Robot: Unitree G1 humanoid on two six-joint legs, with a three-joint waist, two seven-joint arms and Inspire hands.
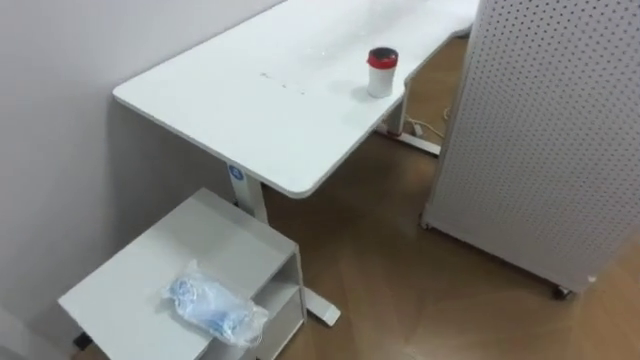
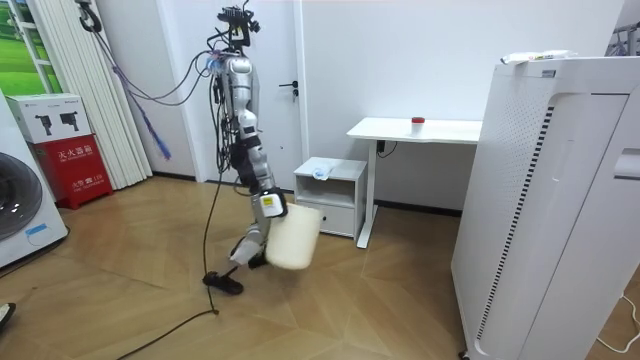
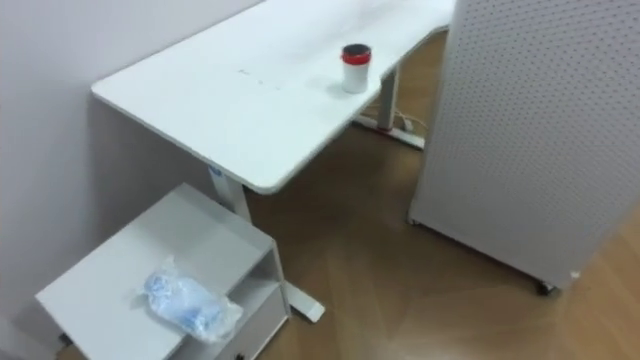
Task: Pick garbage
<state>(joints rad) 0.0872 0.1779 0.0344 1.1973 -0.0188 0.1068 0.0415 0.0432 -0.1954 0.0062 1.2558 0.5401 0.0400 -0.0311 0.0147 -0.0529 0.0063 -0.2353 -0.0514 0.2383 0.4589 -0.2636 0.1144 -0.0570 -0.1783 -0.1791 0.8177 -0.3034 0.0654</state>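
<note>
As the left eye view looks down along a pale wall (image 1: 50,150), a white desk (image 1: 250,110) runs away from the robot. A white cup with a red lid (image 1: 382,72) stands upright near the desk's right edge. Below the desk's near corner sits a low white cabinet (image 1: 140,290). On its top, toward the front, lies the garbage: a crumpled bag (image 1: 212,305) of clear and blue plastic, with nothing touching it. To the right, across a strip of wood floor (image 1: 380,260), stands a white perforated panel (image 1: 540,130) on small casters.

The right eye view gives the same layout. A white cable (image 3: 408,124) lies on the floor beneath the far part of the desk, beside the desk's foot.

In the room view the robot stands on the wood floor at the room view's left of the cabinet. A cream bin (image 2: 294,238) hangs low at its side, toward the camera. What seems to be its right hand (image 2: 270,206) is at the bin's rim, and the fingers grip it. The bag shows as a small pale lump on the cabinet top, well apart from the bin. A washing machine (image 2: 20,215) and a red box (image 2: 78,168) stand at the room view's far left.
</note>
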